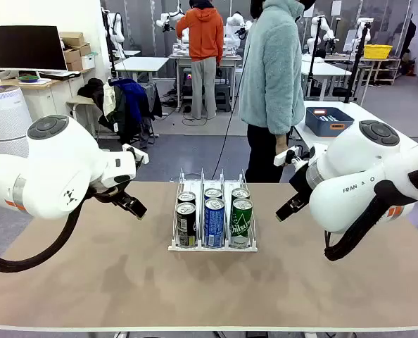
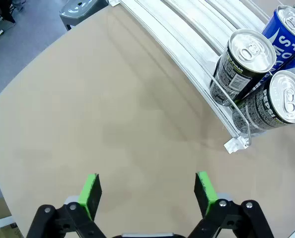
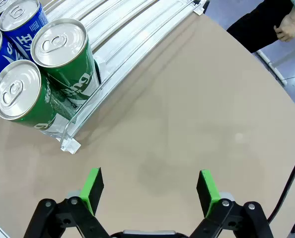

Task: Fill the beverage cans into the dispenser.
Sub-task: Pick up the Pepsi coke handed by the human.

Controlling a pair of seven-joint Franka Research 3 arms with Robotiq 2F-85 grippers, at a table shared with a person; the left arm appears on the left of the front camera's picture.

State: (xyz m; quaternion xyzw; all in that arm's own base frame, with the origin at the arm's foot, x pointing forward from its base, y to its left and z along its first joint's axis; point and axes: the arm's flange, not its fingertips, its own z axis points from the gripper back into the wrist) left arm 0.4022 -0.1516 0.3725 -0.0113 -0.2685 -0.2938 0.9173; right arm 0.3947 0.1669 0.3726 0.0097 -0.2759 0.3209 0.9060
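On the tan desk (image 1: 89, 274), a white-and-clear three-lane dispenser (image 1: 212, 247) holds six slim dark, blue and green beverage cans (image 1: 214, 222), two per lane. Beside it the left tool (image 2: 147, 187) and the right tool (image 3: 148, 183) hover wide open and empty. Filling looks done; any further move needs another can.

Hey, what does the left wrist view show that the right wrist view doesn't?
Left wrist view: two dark cans, plus the left gripper, jaws open. Right wrist view: two green cans, a person's hand, plus the right gripper, jaws open. Both: blue cans, the dispenser, the tan table.
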